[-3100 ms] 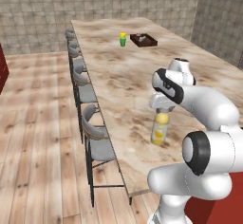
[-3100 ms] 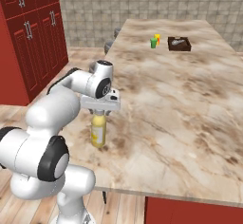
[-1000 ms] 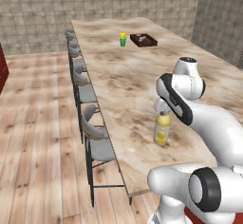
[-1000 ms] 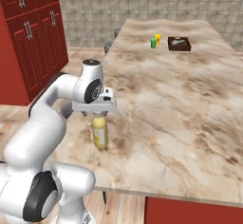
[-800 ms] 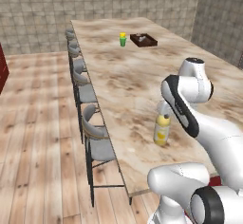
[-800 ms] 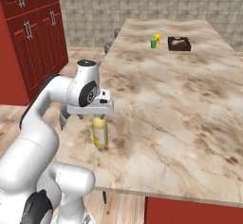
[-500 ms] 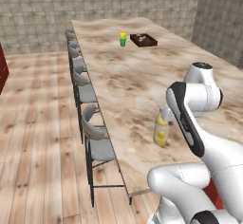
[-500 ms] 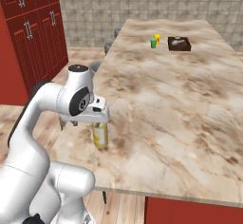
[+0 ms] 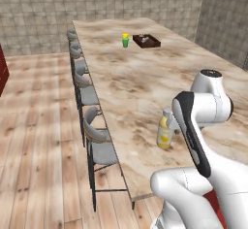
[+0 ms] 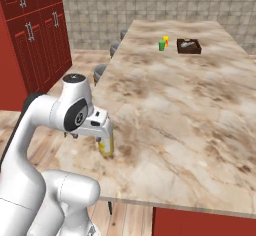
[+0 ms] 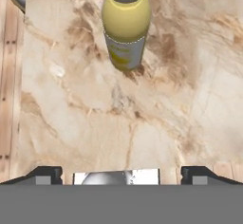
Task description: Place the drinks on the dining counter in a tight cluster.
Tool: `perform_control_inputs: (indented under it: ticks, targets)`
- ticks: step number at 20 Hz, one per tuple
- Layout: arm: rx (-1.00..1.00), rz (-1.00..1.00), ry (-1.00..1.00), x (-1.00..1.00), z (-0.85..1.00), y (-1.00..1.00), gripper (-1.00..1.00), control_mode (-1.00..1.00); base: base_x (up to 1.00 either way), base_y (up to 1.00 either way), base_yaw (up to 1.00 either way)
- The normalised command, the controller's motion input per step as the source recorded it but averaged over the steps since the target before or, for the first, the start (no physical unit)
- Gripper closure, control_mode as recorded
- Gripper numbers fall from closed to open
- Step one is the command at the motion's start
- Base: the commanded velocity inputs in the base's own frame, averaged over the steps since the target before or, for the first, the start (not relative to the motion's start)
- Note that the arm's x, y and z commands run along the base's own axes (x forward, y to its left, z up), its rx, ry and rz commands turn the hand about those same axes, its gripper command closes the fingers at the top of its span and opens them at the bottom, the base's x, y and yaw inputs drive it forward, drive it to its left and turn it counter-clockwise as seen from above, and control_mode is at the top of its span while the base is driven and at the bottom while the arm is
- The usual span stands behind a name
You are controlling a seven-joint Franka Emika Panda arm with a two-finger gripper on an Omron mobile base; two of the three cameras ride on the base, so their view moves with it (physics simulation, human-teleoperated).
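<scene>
On the marbled dining counter (image 9: 121, 80) — stools (image 9: 94, 136) alongside — stands a juice bottle (image 9: 165, 132).

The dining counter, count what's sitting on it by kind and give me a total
Yellow juice bottle: 1, upright near the stool-side edge of the dining counter
Green cup: 1, and yellow item: 1, at the far end
Dark brown tray: 1, beside the cup
Total: 4
</scene>
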Motion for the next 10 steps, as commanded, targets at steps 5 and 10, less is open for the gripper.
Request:
perform_control_inputs:
  ticks: [5, 10]
  targets:
    - [0.0, 0.0, 0.0, 0.0, 0.0, 0.0, -1.0, 1.0, -0.13, 0.0, 0.0]
    - [0.0, 0.0, 0.0, 0.0, 0.0, 0.0, -1.0, 1.0, -0.89, 0.03, 0.07]
